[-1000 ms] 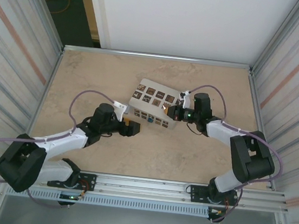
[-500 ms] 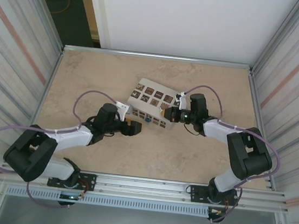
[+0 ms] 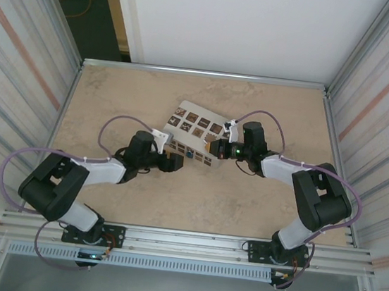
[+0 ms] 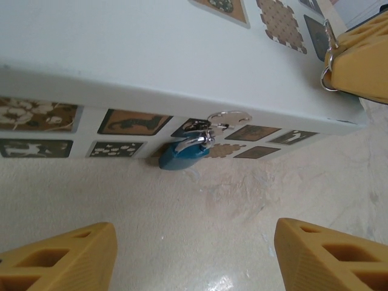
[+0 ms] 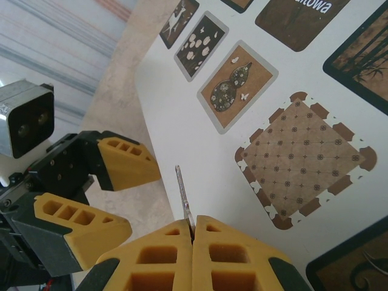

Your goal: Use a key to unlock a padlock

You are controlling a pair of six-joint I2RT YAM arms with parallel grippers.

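The key point(image 5: 183, 194), pinched thinly in the right gripper point(image 5: 193, 233) above the white box's point(image 4: 182, 54) edge, could twist loose against the padlock point(image 4: 182, 153) on its near side, where the left gripper point(image 4: 197, 245) gapes.

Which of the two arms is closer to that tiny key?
Right. The right end effector pinches the key over the white box's top; the left end effector sits open, low beside the box's side wall, facing the blue padlock.
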